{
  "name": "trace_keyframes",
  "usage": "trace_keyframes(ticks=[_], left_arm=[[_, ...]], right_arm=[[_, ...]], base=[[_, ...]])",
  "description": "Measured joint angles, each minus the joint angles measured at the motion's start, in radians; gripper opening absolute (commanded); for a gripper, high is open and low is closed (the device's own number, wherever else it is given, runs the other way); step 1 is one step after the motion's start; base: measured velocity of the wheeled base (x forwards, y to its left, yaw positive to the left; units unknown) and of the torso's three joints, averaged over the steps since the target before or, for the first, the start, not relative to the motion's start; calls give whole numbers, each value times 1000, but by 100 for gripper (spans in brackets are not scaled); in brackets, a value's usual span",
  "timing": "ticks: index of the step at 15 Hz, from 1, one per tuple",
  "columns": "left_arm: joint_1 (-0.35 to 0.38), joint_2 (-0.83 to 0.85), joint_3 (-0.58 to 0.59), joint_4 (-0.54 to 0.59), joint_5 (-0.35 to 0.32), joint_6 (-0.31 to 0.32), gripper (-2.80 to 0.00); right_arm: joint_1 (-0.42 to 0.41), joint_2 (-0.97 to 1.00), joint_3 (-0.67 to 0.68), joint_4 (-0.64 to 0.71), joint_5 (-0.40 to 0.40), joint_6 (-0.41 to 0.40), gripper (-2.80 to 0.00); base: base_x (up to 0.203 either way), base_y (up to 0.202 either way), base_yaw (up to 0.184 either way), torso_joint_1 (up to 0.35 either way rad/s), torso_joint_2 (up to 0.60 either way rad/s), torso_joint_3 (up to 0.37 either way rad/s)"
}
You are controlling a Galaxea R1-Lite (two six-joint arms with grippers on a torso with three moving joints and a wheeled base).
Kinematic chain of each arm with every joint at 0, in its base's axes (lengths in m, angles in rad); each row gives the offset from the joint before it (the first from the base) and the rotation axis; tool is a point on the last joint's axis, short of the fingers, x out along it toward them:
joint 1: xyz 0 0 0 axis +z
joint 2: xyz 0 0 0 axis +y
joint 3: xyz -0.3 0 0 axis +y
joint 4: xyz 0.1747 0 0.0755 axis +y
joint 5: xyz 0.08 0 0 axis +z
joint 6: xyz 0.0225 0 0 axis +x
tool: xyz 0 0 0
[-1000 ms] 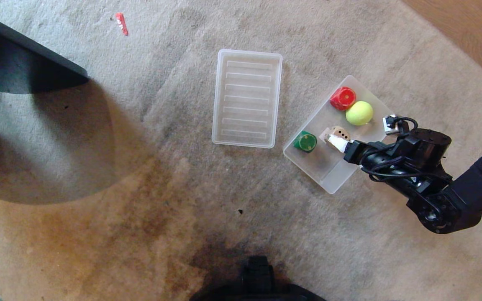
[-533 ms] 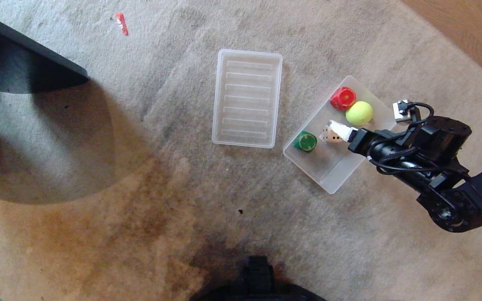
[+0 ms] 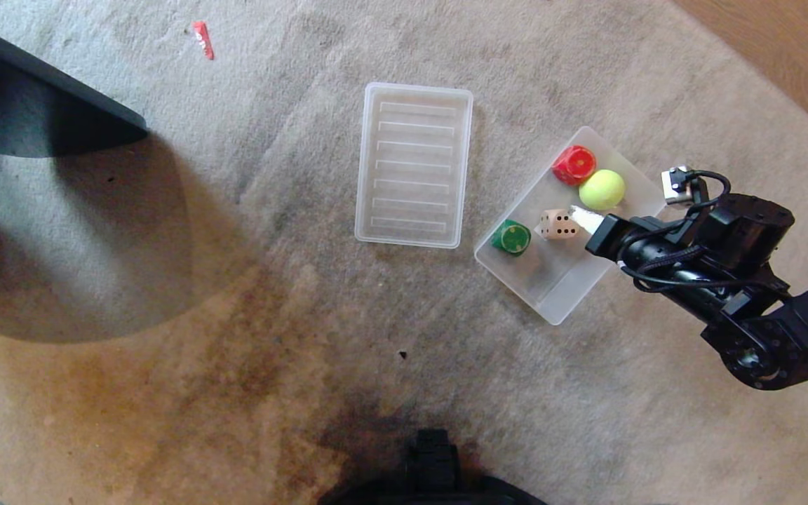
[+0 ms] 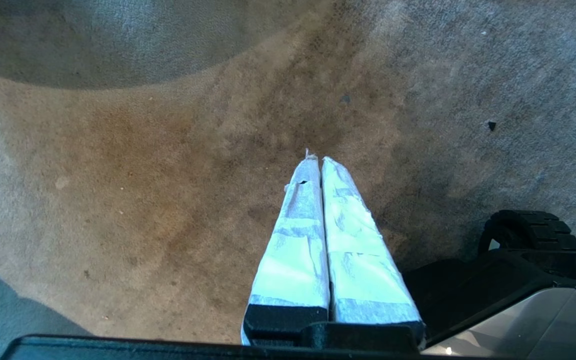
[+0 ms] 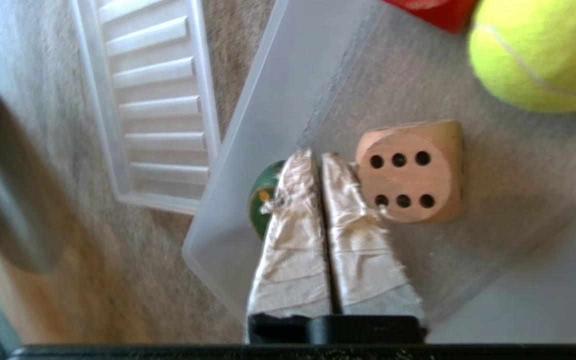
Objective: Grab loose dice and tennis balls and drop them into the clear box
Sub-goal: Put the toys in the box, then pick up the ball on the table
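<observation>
Stained beige carpet (image 3: 236, 315) underneath, nothing loose showing on it apart from a red scrap (image 3: 203, 39) far off.

Comparing with a second ago: right gripper (image 5: 318, 160) no longer spread around the beige die (image 5: 410, 170); taped fingers now pressed together, clamping nothing. Die sitting free on the floor of the clear box (image 3: 551, 291), six pips up, just beside the fingertips and looking to brush one of them. Green die (image 5: 260, 202) peeking out behind the fingertips on the other side. Tennis ball (image 5: 538, 55) and red die (image 5: 433, 12) lying further ahead of the tips, also inside the box. Ribbed lid (image 3: 414, 165) flat on the carpet, well apart beyond the box wall.

Reading this as a finished drop: release done, jaws closing up for retreat. Arm sitting slightly further out from the box than a second ago.

Left gripper (image 4: 318, 160) parked over bare carpet near the base, fingers together, holding nothing.

Counting one beige die and one ball in the box. No yellow die anywhere in view, so probably no more hunting needed next.
</observation>
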Motion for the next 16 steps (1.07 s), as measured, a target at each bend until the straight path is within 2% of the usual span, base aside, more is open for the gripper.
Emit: trace_keyframes(ticks=[6, 8, 10, 12, 14, 16], left_arm=[[0, 0, 0, 0, 0, 0, -280], [0, 0, 0, 0, 0, 0, -280], [0, 0, 0, 0, 0, 0, -280], [0, 0, 0, 0, 0, 0, -280], [0, 0, 0, 0, 0, 0, -280], [0, 0, 0, 0, 0, 0, -280]], right_arm=[[0, -1, 0, 0, 0, 0, -280], [-5, -14, 20, 42, -18, -28, -280], [-19, -88, 86, 213, -50, -85, -280], [-33, -263, 166, 439, -81, -148, -280], [-50, -558, 252, 690, -114, -210, -280], [-54, -872, 267, 897, -119, -240, -280]], base=[[0, 0, 0, 0, 0, 0], [0, 0, 0, 0, 0, 0], [0, 0, 0, 0, 0, 0], [0, 0, 0, 0, 0, 0], [0, 0, 0, 0, 0, 0], [0, 0, 0, 0, 0, 0]])
